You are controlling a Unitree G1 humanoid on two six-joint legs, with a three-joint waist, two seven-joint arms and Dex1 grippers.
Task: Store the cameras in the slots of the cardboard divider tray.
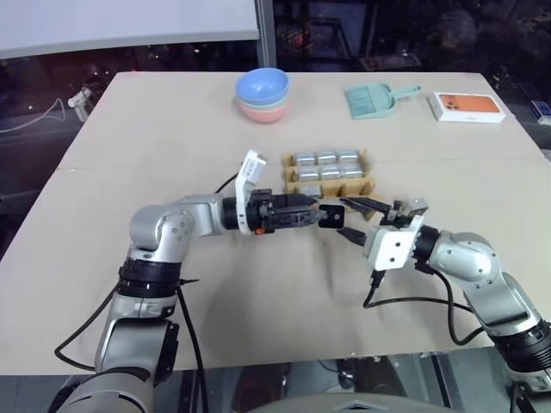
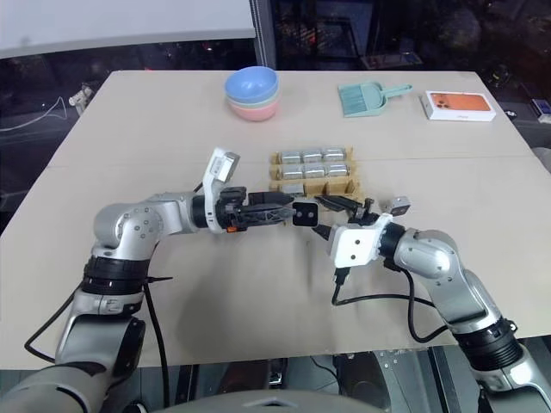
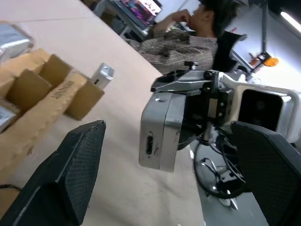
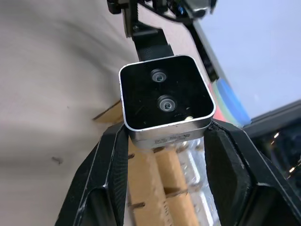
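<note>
Beige tabletop, mid-handover: the right gripper pinches a camera in front of the cardboard divider tray, while the left gripper gapes wide beside it, empty. Releasing before those fingers close could drop the camera short of its slot.
</note>
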